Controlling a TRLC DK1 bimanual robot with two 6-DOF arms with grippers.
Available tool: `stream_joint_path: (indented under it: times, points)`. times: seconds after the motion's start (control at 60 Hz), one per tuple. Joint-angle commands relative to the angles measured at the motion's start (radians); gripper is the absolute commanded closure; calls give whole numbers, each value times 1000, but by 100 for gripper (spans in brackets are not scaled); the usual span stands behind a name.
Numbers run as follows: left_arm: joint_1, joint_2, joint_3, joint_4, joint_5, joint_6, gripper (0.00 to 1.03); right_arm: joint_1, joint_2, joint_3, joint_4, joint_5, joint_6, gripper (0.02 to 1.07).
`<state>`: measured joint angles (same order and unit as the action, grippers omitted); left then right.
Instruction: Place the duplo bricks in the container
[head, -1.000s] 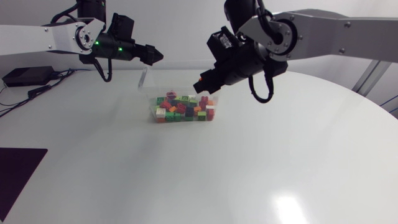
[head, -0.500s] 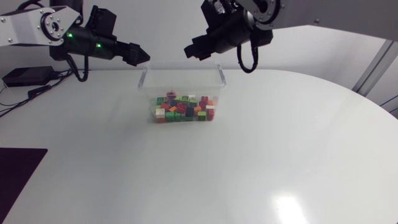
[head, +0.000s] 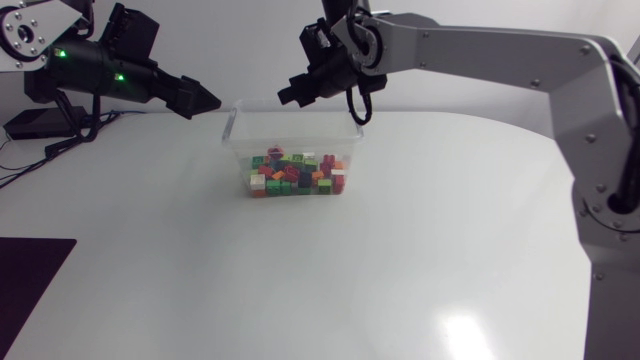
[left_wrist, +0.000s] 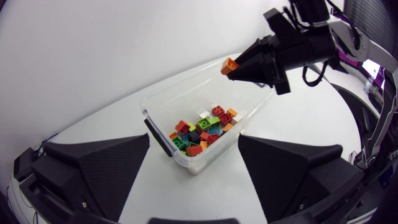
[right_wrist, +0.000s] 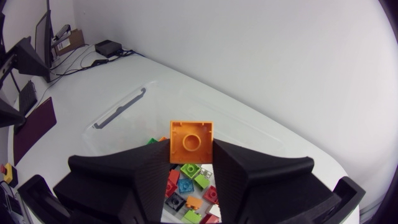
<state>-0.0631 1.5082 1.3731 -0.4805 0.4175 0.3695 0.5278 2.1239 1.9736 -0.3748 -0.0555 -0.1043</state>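
Now right gripper (head: 288, 96) pinches orange brick (right_wrist: 191, 142) above container (head: 240, 140), poised for drop; left gripper (head: 205, 100) wide, empty, aside, leaving room.

Both arms hang raised (entering from opposite sides): left gripper (head: 203, 100) spread wide, right gripper (head: 287, 96) pinches an orange brick (right_wrist: 191, 142).

Bin (head: 290, 138) open above; walls block sides. Right end effector (head: 285, 96), gripping brick (right_wrist: 191, 142), overhangs far rim; left end effector (head: 206, 100) stands apart, left.
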Motion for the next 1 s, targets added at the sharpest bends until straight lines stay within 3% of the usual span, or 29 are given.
stream_joint_path:
  times: [0.0, 0.05, 0.133, 0.15, 0.3, 0.8, 0.983]
  points:
    - [14, -40, -37, -17, 3, 28, 4, -5, 80, 51, 13, 5, -3, 67]
    - [17, -49, -43, -24, 3, 29, 4, -6, 110, 71, 11, 11, -14, 51]
    - [17, -71, -63, -29, 3, 32, 4, -6, 133, 87, 13, 42, -28, 10]
    - [17, -75, -68, -30, 3, 34, 4, -6, 133, 87, 13, 45, -28, 7]
    - [37, -120, -103, -32, 3, 36, 4, -15, 57, 5, 56, 75, -43, 6]
    - [108, -348, -316, 33, 3, 55, 4, -94, -501, -616, 289, 229, -137, 6]
    - [152, -442, -393, 77, 1, 45, 4, -141, -674, -769, 297, 267, -156, 6]
